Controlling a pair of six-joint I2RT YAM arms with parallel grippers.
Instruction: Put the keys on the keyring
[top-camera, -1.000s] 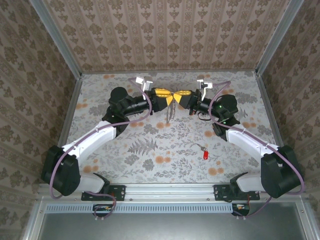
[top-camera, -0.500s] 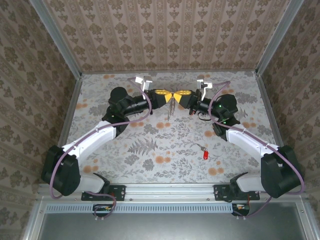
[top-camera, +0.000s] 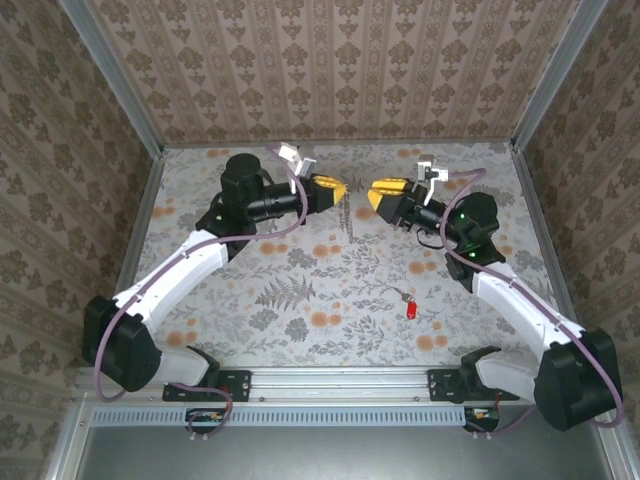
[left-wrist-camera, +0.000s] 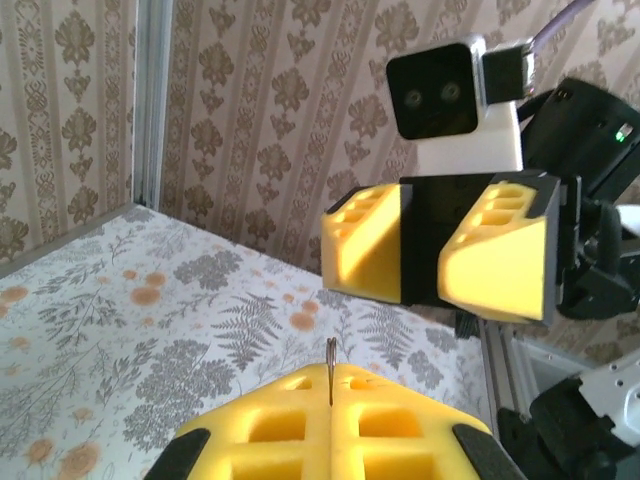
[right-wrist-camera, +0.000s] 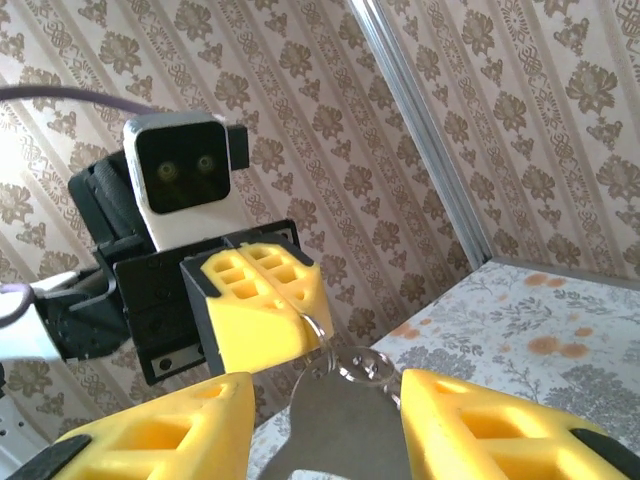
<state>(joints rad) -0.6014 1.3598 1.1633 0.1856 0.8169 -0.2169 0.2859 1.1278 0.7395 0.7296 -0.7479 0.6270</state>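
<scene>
Top external: the floral table (top-camera: 260, 300) is boxed in by wallpapered walls (top-camera: 330, 70) on three sides, with metal posts (top-camera: 112, 75) at the far corners. The left gripper (top-camera: 341, 193) and right gripper (top-camera: 373, 197) face each other near the far edge, a gap between them and bare table in front. The keyring (top-camera: 348, 216) dangles below the left gripper's tip, too small to read. A small red thing lies on the table beside the right arm, well apart from both grippers.

Left wrist: the left gripper (left-wrist-camera: 331, 385) is pressed together on a thin metal edge of the keyring (left-wrist-camera: 331, 360). Opposite, the right gripper (left-wrist-camera: 420, 255) has its fingers spread.

Right wrist: a flat grey key on the keyring shows between the parted fingers of the right gripper (right-wrist-camera: 325, 388), its lower end cut off. Whether it touches them, I cannot tell.
</scene>
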